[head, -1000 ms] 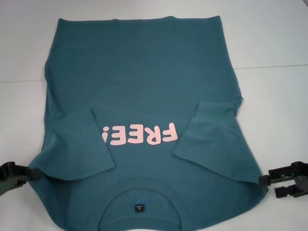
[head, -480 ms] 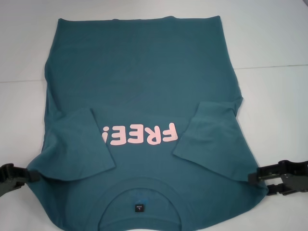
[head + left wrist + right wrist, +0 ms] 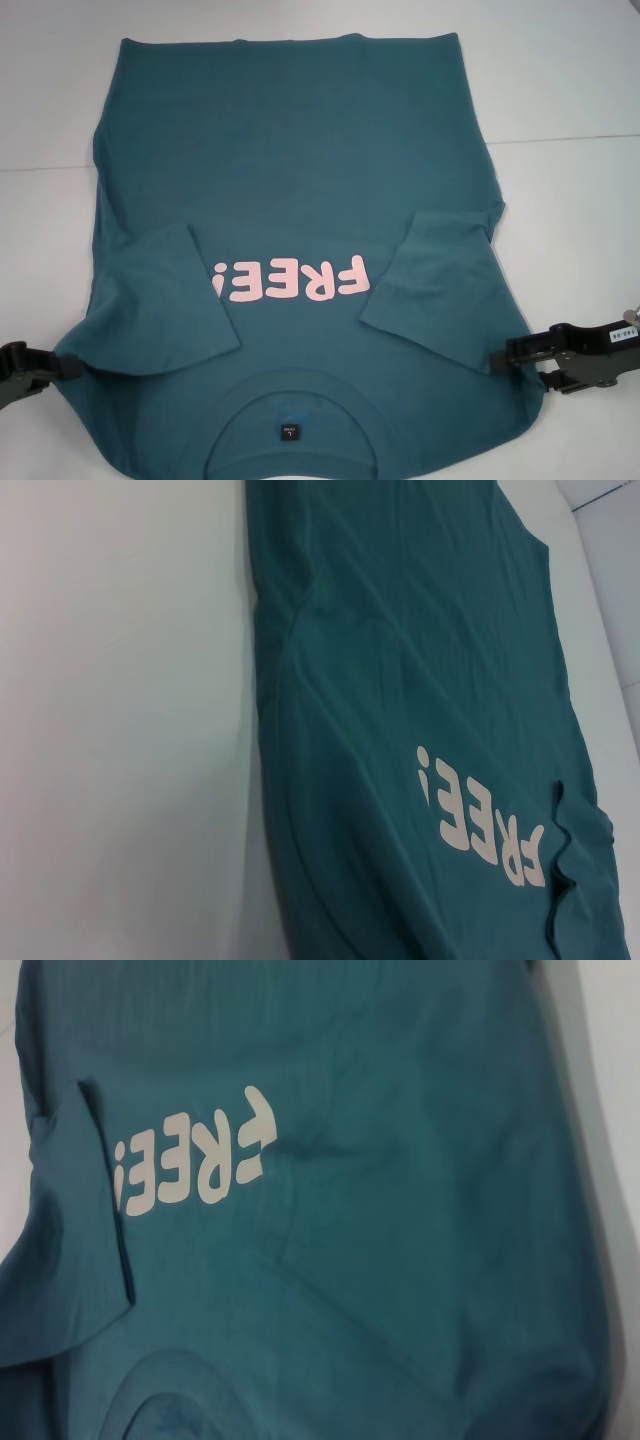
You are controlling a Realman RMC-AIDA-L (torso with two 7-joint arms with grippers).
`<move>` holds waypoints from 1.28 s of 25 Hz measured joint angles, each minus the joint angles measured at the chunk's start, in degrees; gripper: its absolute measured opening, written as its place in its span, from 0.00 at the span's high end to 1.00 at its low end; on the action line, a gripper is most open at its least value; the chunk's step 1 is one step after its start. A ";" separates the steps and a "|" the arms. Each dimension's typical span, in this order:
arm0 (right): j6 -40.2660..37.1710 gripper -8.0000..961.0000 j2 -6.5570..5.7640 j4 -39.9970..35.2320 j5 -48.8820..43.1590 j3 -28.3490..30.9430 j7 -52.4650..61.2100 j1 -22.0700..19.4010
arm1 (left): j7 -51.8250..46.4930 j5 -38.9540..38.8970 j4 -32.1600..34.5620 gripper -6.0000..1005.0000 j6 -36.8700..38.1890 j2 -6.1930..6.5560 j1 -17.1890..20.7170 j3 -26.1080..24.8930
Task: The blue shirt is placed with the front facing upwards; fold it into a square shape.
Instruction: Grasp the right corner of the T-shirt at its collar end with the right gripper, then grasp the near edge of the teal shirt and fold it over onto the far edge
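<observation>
Since the blue shirt (image 3: pixel 300 170) lies flat, face-up on the table (image 3: pixel 570 90), sleeves folded in, it looks soft, light and limp; take both shoulder edges. Right gripper (image 3: pixel 512 352) and left gripper (image 3: pixel 62 365) touch those edges; clamped or not, can't tell.

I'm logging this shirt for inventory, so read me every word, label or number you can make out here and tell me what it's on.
"FREE!" in pink lettering on the chest of the blue shirt.
Small black collar tag inside the neck: print too small to read.
White label on the right gripper: characters too blurred to read.
</observation>
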 joint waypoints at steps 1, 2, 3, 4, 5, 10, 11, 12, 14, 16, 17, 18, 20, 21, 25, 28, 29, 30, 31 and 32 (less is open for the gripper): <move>0.02 0.20 0.05 0.02 0.00 -0.17 0.10 0.12 | 0.00 -0.04 0.00 0.97 0.00 0.00 0.00 0.00; 0.03 0.20 0.06 0.04 0.00 -0.32 0.24 0.20 | 0.00 -0.05 0.00 0.97 0.00 0.00 0.00 0.00; 0.04 0.20 0.07 -0.01 0.00 -0.81 0.47 0.25 | 0.00 -0.06 0.00 0.97 0.00 0.00 0.00 -0.04; 0.04 0.20 0.07 -0.14 -0.02 -1.27 0.67 0.28 | 0.00 -0.06 0.00 0.97 0.01 0.00 0.00 -0.08; 0.04 0.20 0.05 -0.29 -0.06 -1.84 0.88 0.27 | 0.00 -0.08 0.01 0.97 0.01 0.00 0.00 -0.13; -0.37 0.20 -0.20 -0.74 -0.17 -2.56 1.06 0.21 | 0.00 -0.26 0.06 0.97 0.02 0.00 -0.05 -0.18; -0.39 0.20 -0.24 -0.75 -0.17 -2.56 1.08 0.21 | 0.00 -0.27 0.03 0.97 0.02 0.00 -0.09 -0.18; -0.39 0.28 -0.29 -0.76 -0.17 -2.56 1.10 0.21 | 0.00 -0.27 0.01 0.97 0.03 0.00 -0.11 -0.17; -0.44 0.44 -0.35 -0.77 -0.17 -2.57 1.13 0.18 | -0.01 -0.29 0.01 0.97 0.02 0.00 -0.10 -0.18; -0.54 0.52 -0.41 -0.78 -0.17 -2.56 1.14 0.10 | -0.07 -0.29 0.07 0.97 0.03 0.00 -0.06 -0.18; -0.61 0.57 -0.44 -0.79 -0.17 -2.57 1.18 0.07 | -0.10 -0.30 0.11 0.97 0.03 0.00 -0.07 -0.18; -0.69 0.61 -0.48 -0.79 -0.18 -2.60 1.23 0.05 | -0.13 -0.30 0.14 0.97 0.03 0.00 -0.07 -0.18; -0.81 0.69 -0.52 -0.81 -0.18 -2.63 1.29 0.04 | -0.14 -0.30 0.15 0.97 0.03 0.00 -0.07 -0.18; -0.89 0.73 -0.55 -0.81 -0.18 -2.64 1.31 0.05 | -0.10 -0.30 0.11 0.97 0.03 0.00 -0.07 -0.18; -1.17 0.89 -0.81 -0.84 -0.17 -2.78 1.55 0.03 | -0.04 -0.30 0.02 0.97 0.02 0.00 -0.08 -0.17; -2.18 0.93 -1.26 -0.94 -0.17 -2.83 1.57 -0.16 | -0.03 -0.18 0.07 0.97 0.29 0.00 -0.01 -0.18; -2.91 0.94 -1.51 -1.20 -0.17 -2.82 1.48 -0.27 | -0.01 -0.02 0.21 0.97 0.71 0.02 0.04 -0.10; -4.11 0.95 -1.75 -1.73 -0.26 -2.83 1.29 -0.43 | 0.05 0.12 0.32 0.97 1.19 0.09 0.10 0.00; -5.37 0.95 -1.98 -2.38 -0.48 -2.83 1.16 -0.59 | 0.17 0.26 0.46 0.97 1.68 0.21 0.19 0.07; -6.57 0.95 -2.18 -3.27 -0.86 -2.83 1.14 -0.84 | 0.47 1.09 1.11 0.97 3.22 0.41 0.32 0.17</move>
